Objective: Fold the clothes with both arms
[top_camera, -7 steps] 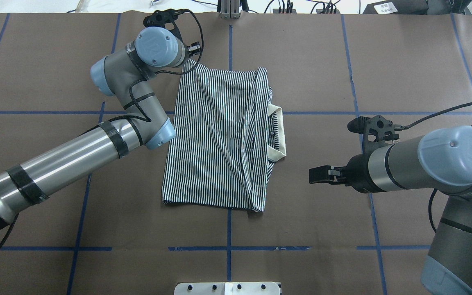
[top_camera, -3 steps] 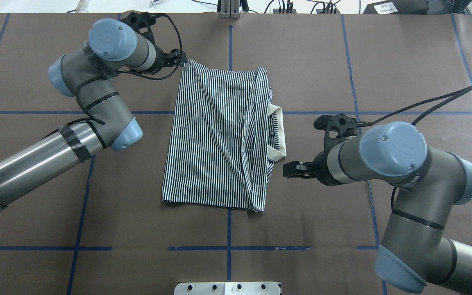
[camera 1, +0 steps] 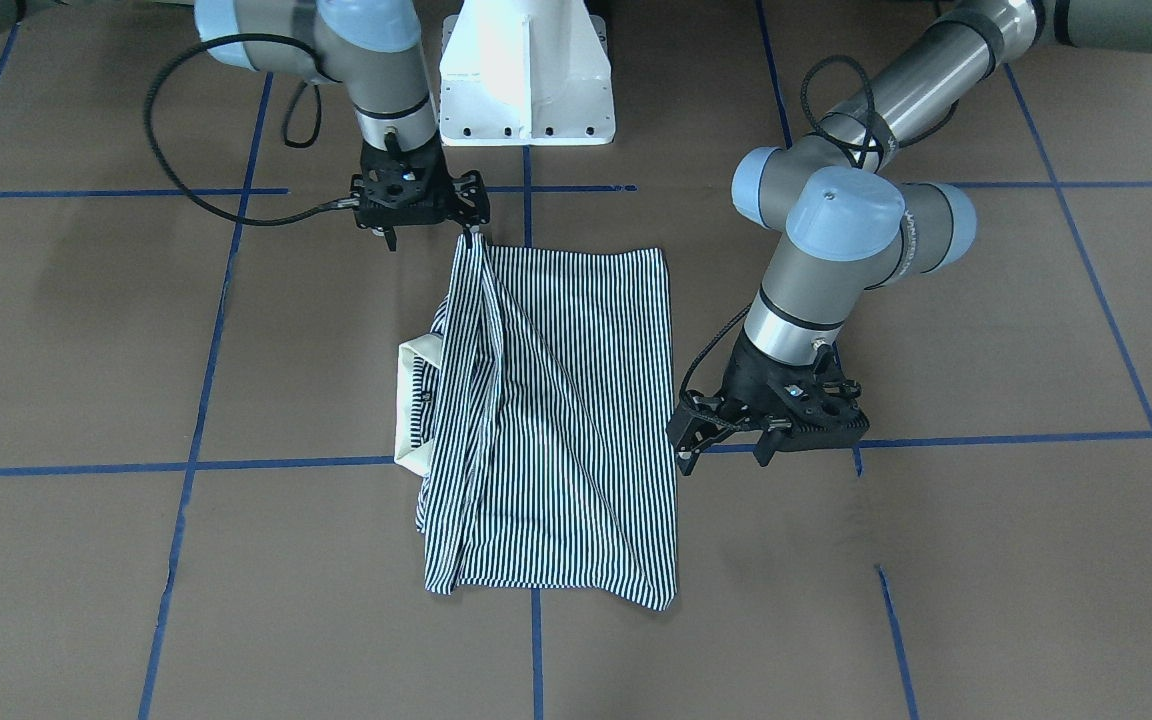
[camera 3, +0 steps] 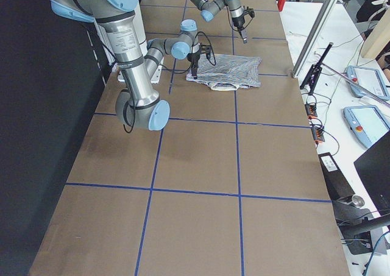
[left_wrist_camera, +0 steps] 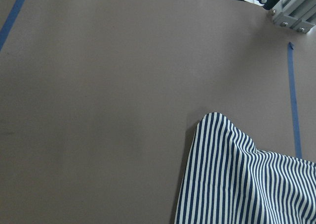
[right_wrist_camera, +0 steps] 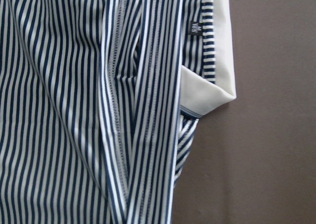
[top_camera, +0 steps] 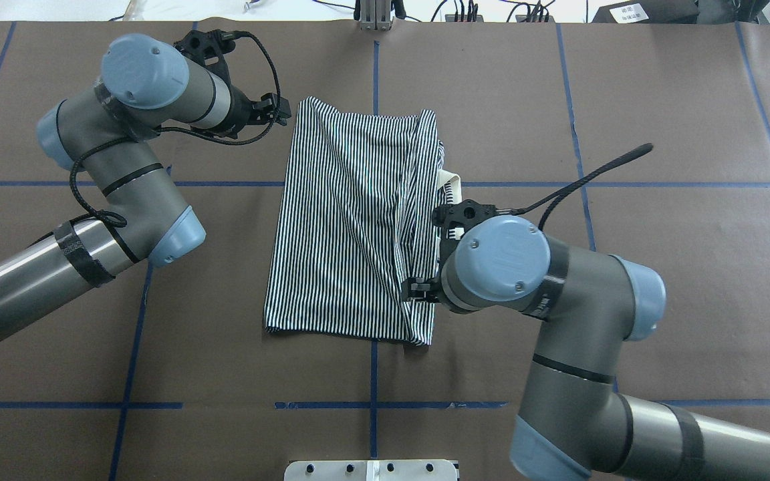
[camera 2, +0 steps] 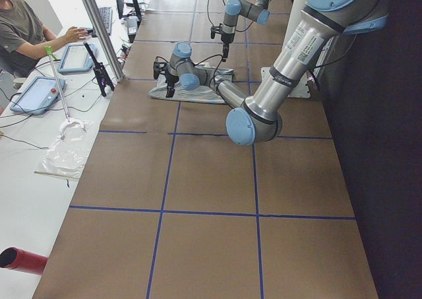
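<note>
The striped polo shirt (top_camera: 351, 220) lies folded into a tall rectangle mid-table, also seen as shirt (camera 1: 556, 420). Its cream collar (camera 1: 414, 400) sticks out of the side toward my right arm, and the collar (right_wrist_camera: 210, 88) fills the right wrist view's upper right. My left gripper (top_camera: 279, 110) hovers open just left of the shirt's far left corner (left_wrist_camera: 222, 150), holding nothing; it shows raised as left gripper (camera 1: 723, 452). My right gripper (top_camera: 413, 291) hangs open over the shirt's near right part, by the right gripper (camera 1: 433, 232), not touching cloth.
Brown table cover with blue tape grid lines (top_camera: 373, 374). White pedestal base (camera 1: 526, 80) at the robot's edge. A metal bracket (top_camera: 375, 13) and cables sit at the far edge. A person (camera 2: 26, 28) sits at a side desk with tablets (camera 2: 39, 91).
The left gripper has drawn back leftward from the shirt's far left corner. The right arm has swung in from the right until its gripper is over the shirt's near right part. The shirt lies unchanged.
</note>
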Controlling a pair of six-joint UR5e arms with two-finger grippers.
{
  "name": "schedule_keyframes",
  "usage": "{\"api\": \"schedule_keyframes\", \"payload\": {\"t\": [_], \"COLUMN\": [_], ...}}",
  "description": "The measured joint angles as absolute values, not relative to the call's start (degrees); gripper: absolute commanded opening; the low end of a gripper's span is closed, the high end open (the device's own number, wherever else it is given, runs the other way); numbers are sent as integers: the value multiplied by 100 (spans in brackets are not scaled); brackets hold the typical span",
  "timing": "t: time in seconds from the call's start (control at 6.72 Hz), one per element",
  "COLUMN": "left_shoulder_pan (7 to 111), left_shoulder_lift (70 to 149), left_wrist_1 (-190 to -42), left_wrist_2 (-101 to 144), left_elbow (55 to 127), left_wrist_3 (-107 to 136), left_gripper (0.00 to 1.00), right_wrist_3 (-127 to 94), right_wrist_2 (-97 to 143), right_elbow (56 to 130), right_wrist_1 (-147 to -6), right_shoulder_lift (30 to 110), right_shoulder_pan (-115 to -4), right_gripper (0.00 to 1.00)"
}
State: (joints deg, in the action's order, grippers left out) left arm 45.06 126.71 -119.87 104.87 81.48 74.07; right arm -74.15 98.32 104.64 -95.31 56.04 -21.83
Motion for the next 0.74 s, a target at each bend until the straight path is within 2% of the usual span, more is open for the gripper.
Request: {"api": "schedule_keyframes", "payload": {"t": [0.3, 0.74], "left_shoulder_pan": [4484, 4468], "left_shoulder_lift": [12643, 12641], "left_wrist_1": [-11964, -11991], "left_wrist_2": [10505, 10511], "left_elbow": [8204, 8206], "left_wrist_3": [7409, 7423], "left_gripper": [100, 100], "right_wrist_3": [-7424, -7341], "right_wrist_2": [9814, 9922], "right_elbow": [9386, 9128], "right_wrist_1": [-9941, -10620], "right_shoulder_lift": [4754, 4570], "right_shoulder_pan": [-2061, -2040], "right_gripper": [100, 100]}}
